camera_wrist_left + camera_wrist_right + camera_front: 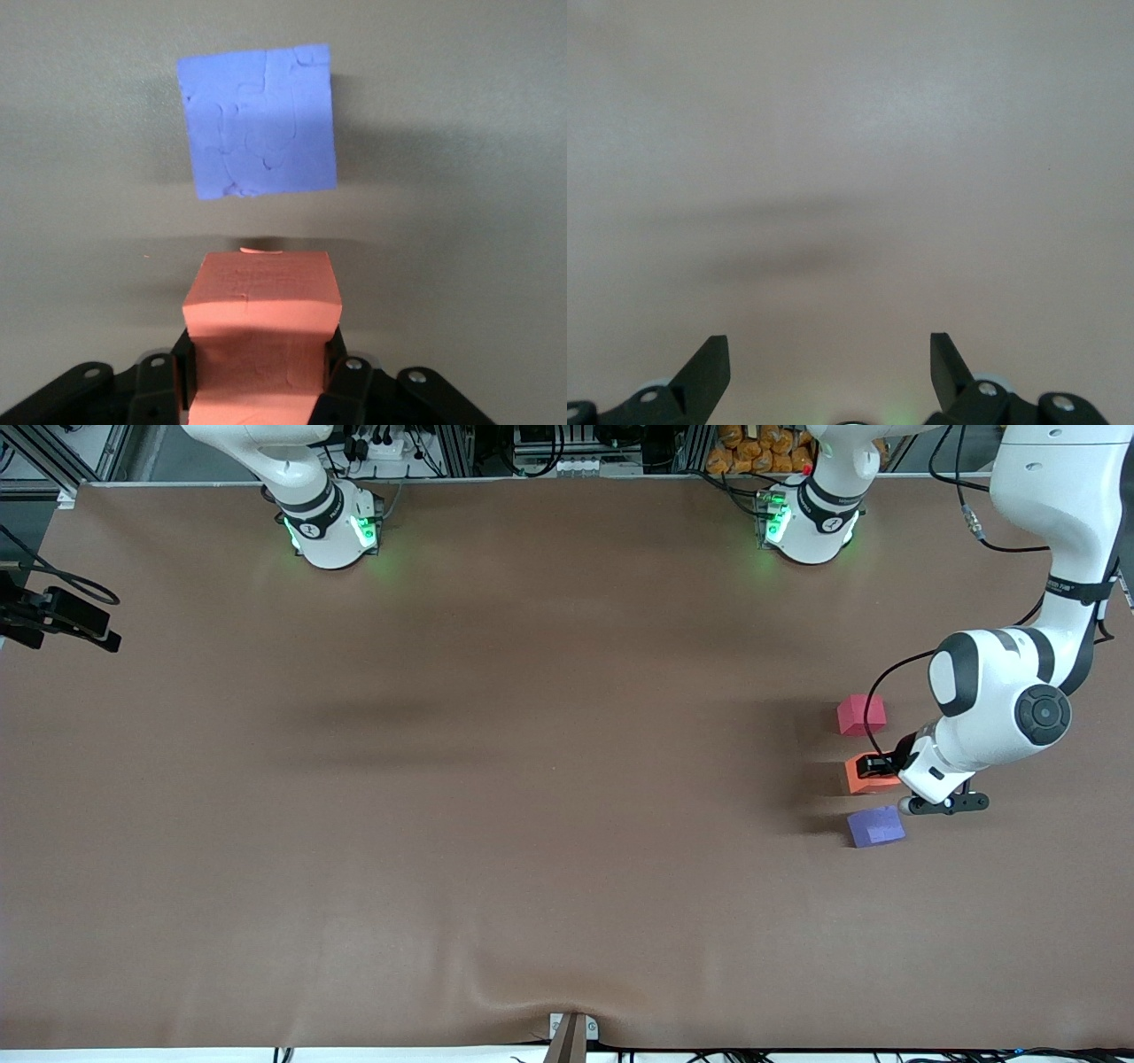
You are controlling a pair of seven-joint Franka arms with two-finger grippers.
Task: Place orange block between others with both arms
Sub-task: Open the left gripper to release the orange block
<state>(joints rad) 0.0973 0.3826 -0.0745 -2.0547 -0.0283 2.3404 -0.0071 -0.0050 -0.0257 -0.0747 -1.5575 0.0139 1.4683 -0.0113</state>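
The orange block (861,776) (261,297) is in line between the pinkish-red block (861,714) and the purple-blue block (875,825) (257,122), toward the left arm's end of the table. My left gripper (877,766) (260,365) is shut on the orange block, one black finger on each side. I cannot tell whether the block touches the table. The pinkish-red block does not show in the left wrist view. My right gripper (830,359) is open over bare table with nothing between its fingers; in the front view that arm's base (332,522) and gripper show.
The brown table cover (532,779) stretches wide toward the right arm's end. My black right gripper (58,615) juts in at that end's edge. A small bracket (571,1036) sits at the table edge nearest the front camera.
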